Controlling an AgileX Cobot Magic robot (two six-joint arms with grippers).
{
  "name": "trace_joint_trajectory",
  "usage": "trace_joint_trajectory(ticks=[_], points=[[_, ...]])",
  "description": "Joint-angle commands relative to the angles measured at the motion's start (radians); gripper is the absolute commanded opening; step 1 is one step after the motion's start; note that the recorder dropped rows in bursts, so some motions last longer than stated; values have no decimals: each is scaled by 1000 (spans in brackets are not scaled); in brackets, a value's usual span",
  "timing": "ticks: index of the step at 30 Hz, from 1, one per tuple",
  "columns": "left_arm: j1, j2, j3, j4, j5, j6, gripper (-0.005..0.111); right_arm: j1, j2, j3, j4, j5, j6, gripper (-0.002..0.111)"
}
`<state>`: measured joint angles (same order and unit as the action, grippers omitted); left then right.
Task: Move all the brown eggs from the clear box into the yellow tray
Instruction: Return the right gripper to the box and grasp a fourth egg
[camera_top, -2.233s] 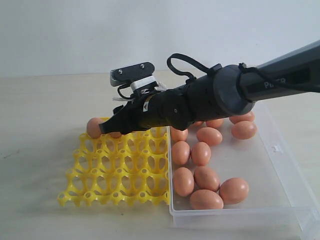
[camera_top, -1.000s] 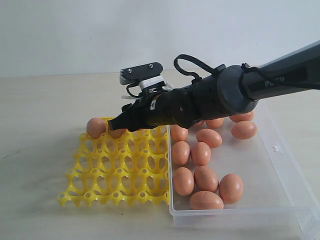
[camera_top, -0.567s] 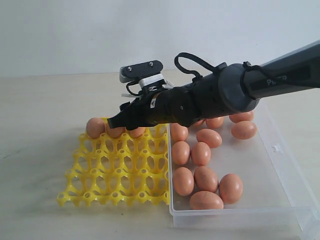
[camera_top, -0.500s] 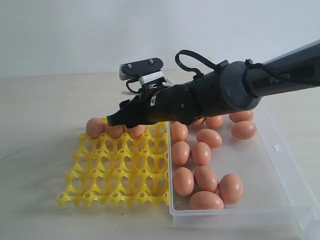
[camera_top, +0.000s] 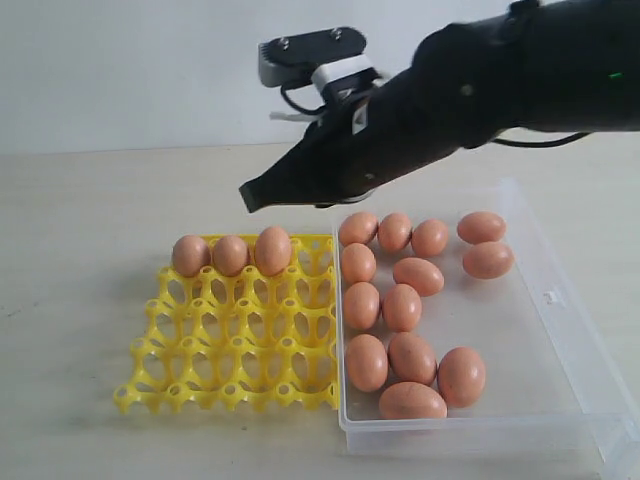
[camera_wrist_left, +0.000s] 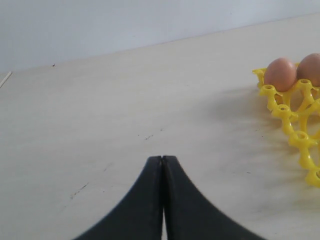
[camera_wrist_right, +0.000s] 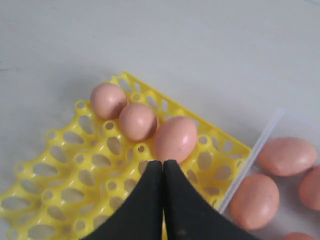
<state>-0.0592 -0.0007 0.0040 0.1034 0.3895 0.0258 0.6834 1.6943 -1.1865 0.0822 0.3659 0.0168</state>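
right gripper: jaws pressed fully together with nothing between them. It hangs in the upper middle of the exterior view, clear above the far row of the yellow tray, with its tip slanting down to the left.
right arm: black and thick, it comes in from the upper right corner and passes over the far end of the clear box. A small camera block sits on top of it.
left gripper: its two black fingers meet in a closed seam and hold nothing. Bare table lies under it, and a corner of the tray carrying two eggs is well apart from it.
yellow tray: lower left of centre in the exterior view, flat on the table. Its right edge lies just beside the box's left wall, perhaps touching, though the clear wall makes that hard to judge.
eggs in the tray: three brown eggs side by side in the far row, filling the three cups from the left. The fourth cup of that row and the three nearer rows are empty.
eggs in the box: thirteen brown eggs by my count, loose on the floor and crowded towards the box's left wall and far end.
clear box: lower right of the exterior view. The right part of its floor is bare.
table: pale and matte, with a light wall behind it.
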Motion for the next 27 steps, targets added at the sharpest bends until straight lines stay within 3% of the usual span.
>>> trace_joint_trajectory(ticks=[1,8,16,22,27], points=[[2,1,-4,-2,-9,-2,0,-23,-188,108,23,141,-17,0],[2,1,-4,-2,-9,-2,0,-171,-243,209,50,399,38,4],[2,1,-4,-2,-9,-2,0,-295,-116,227,76,395,36,18],[2,1,-4,-2,-9,-2,0,-303,-11,227,110,270,26,48],[2,1,-4,-2,-9,-2,0,-300,43,169,151,172,-117,51]])
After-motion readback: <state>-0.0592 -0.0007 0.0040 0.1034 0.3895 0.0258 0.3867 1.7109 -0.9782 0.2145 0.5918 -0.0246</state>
